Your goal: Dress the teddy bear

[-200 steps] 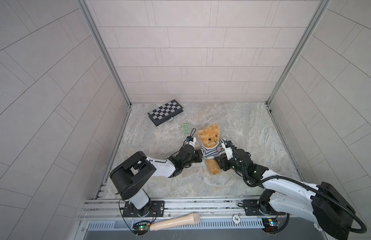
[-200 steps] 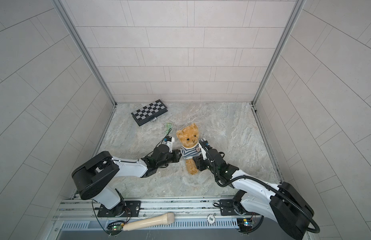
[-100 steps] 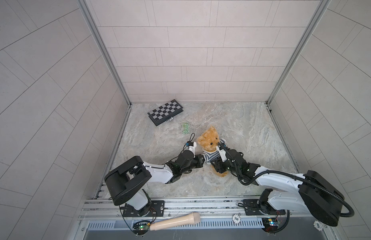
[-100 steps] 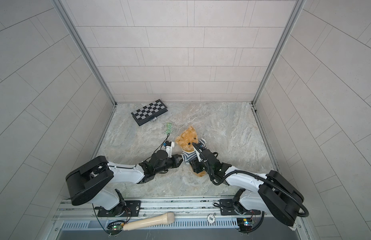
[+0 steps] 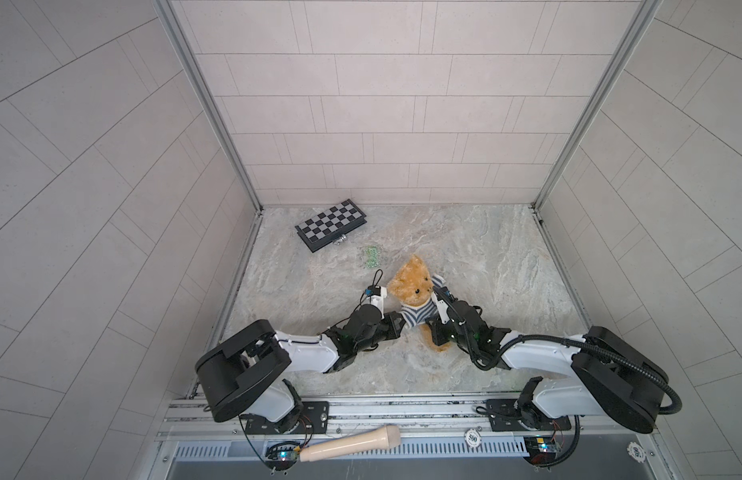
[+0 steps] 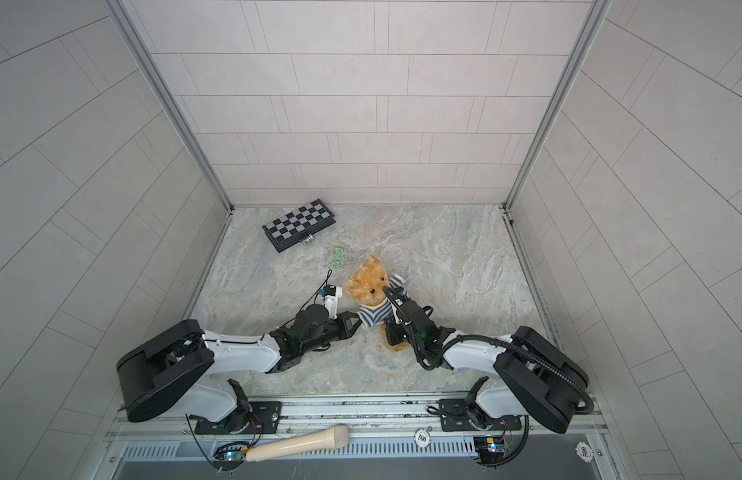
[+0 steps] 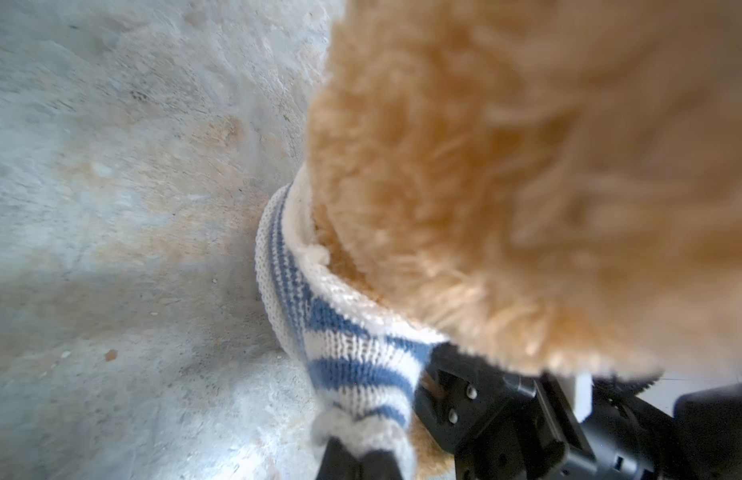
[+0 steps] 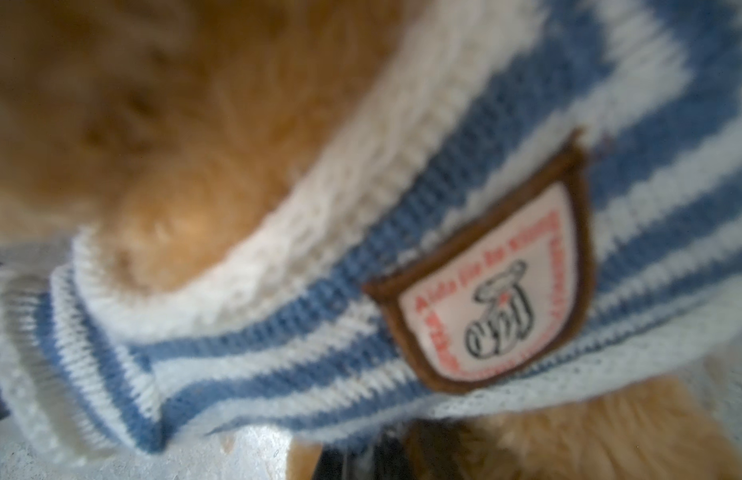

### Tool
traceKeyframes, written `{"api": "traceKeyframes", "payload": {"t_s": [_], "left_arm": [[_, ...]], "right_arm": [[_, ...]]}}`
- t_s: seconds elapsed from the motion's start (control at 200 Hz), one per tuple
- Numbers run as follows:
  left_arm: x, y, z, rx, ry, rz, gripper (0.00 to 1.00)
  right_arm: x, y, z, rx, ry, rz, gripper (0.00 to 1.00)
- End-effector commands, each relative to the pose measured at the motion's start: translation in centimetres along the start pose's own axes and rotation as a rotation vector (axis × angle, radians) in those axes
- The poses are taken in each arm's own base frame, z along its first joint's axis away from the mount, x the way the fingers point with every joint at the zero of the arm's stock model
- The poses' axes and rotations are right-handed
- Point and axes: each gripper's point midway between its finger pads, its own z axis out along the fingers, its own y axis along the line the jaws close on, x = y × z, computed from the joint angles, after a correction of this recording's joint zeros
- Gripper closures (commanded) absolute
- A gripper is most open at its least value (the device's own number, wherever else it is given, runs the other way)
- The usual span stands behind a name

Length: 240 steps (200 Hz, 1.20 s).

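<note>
Surface: marbled grey-beige desk (image 5: 485,257), boxed in by pale tiled walls, as I see it in both top views.
Teddy bear: my golden-brown teddy bear (image 5: 413,284) lies face up on the desk between the two arms, its head toward the back wall.
Sweater: a blue-and-white striped knit sweater (image 5: 419,313) sits around the bear's chest. One sleeve pokes out just beside the head on the right arm's side, and a brown-edged patch (image 8: 494,282) is on the front.
Left end effector: my left end effector (image 7: 359,455) is against the bear's side, clamped tight on a bunched bit of the sweater's edge.
Right end effector: my right end effector (image 5: 432,330) is against the bear's other side, by the sweater hem and a leg. Its wrist view is blurred, so I cannot tell whether the jaws are closed.
Chessboard: a folded chessboard (image 5: 331,224) lies well beyond the bear's head, toward the left arm's side.
Green scrap: a small green scrap (image 5: 371,256) lies near the bear's head, between it and the chessboard.
Front rail: a wooden handle (image 5: 352,442) and a poker chip (image 5: 472,436) lie well apart from the bear, past its feet.
</note>
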Motion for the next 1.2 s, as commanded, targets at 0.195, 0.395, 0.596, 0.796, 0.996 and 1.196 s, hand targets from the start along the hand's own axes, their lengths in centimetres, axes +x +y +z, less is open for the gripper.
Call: {"api": "traceKeyframes", "payload": {"t_s": [0.195, 0.395, 0.596, 0.796, 0.996, 1.196], "left_arm": [[1.4, 0.4, -1.7, 0.024, 0.110, 0.071, 1.00], [3.6, -0.2, -2.9, 0.088, 0.289, 0.152, 1.00], [2.5, 1.7, -4.2, -0.054, 0.330, 0.327, 1.00], [0.9, 1.3, -3.1, -0.048, 0.226, 0.268, 0.72], [0.5, -1.0, -3.6, -0.006, 0.085, 0.261, 0.56], [1.4, -1.5, -3.0, -0.047, 0.061, 0.258, 0.63]], "right_arm": [[1.3, -2.9, -1.0, 0.116, 0.029, 0.011, 1.00], [1.3, -2.9, -1.1, 0.117, 0.029, 0.011, 1.00], [0.9, -2.5, -1.3, 0.099, 0.019, 0.011, 1.00], [0.2, -1.3, -1.1, 0.043, 0.006, 0.032, 1.00], [-0.2, -0.7, -1.0, 0.016, -0.004, 0.055, 1.00], [-0.5, -0.2, -0.8, 0.004, -0.009, 0.052, 1.00]]}}
